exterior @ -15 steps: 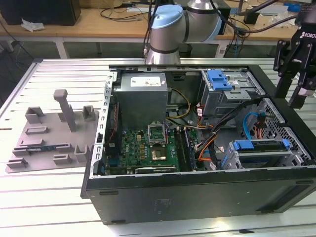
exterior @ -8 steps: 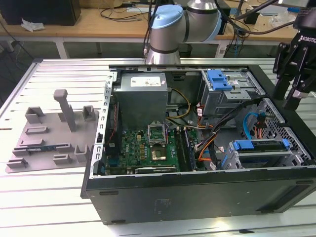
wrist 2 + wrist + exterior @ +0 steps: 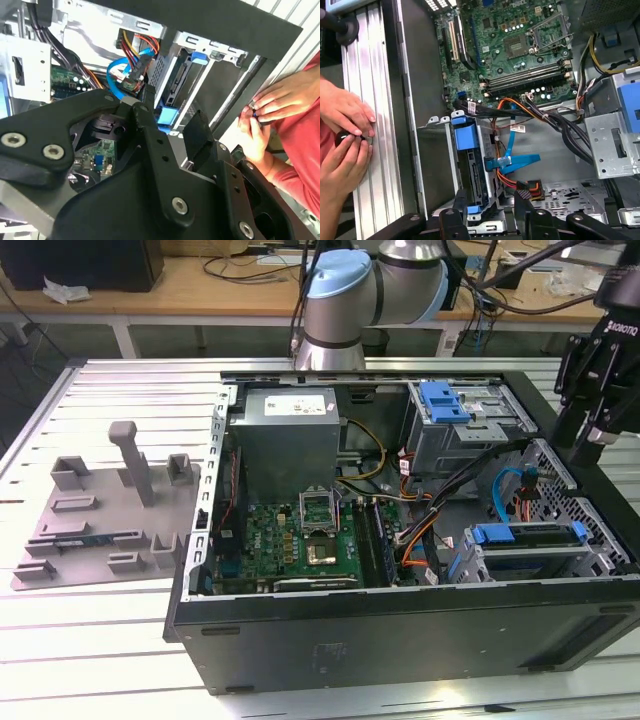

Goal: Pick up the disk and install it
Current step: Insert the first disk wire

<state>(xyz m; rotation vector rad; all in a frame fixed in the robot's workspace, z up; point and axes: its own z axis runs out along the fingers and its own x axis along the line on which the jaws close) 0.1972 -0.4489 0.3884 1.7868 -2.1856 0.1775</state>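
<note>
Ribbed metal bench (image 3: 120, 640) carries an open black computer case (image 3: 400, 640). Over its corner hangs the black pincer (image 3: 490, 202), partly open and empty. Below it, the silver disk in its blue plastic frame (image 3: 467, 137) sits edge-on inside a grey metal cage (image 3: 436, 165), mostly hidden. A person's hands (image 3: 345, 112) pinch something small that is hard to make out.

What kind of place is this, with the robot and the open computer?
Probably a robotics lab or workshop: a robot arm works at an opened computer case on a slatted metal table, with a cable-strewn wooden bench behind.
</note>
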